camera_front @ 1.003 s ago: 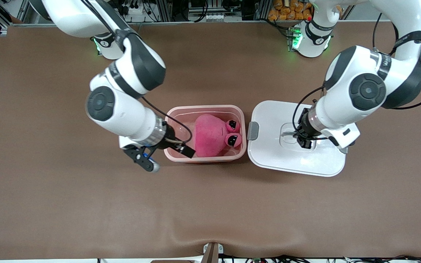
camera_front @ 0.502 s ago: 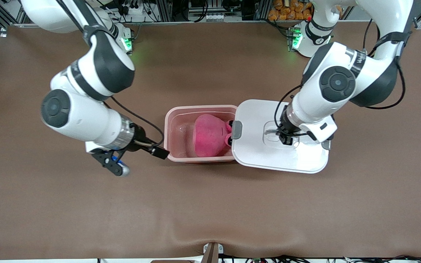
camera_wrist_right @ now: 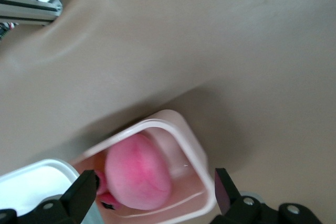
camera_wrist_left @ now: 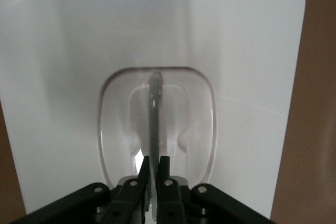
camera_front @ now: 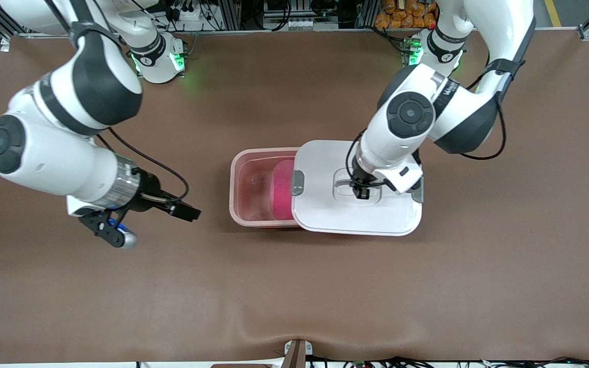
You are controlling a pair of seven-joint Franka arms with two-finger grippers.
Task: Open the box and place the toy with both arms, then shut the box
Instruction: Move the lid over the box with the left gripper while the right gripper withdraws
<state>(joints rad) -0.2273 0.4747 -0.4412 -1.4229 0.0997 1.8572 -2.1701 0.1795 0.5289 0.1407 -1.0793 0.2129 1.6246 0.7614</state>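
White lid [camera_front: 325,204], pinched by its handle [camera_wrist_left: 154,124] in the left gripper [camera_front: 363,192], half-covers the pink box [camera_front: 246,194] and plush toy [camera_front: 283,189]. Square it up before lowering, I'd say. Right gripper [camera_front: 146,222] backs away, spread, over the table [camera_front: 294,286].

High front camera facing both bases; close wrist cameras sharing its box [camera_front: 253,186], lid [camera_wrist_left: 236,51].

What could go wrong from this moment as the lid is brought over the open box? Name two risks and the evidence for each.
1. The left gripper pinches only the lid's thin handle, so the lid may swing or slip.
2. The lid covers just part of the box; lowered now, it might sit askew or squash the toy.
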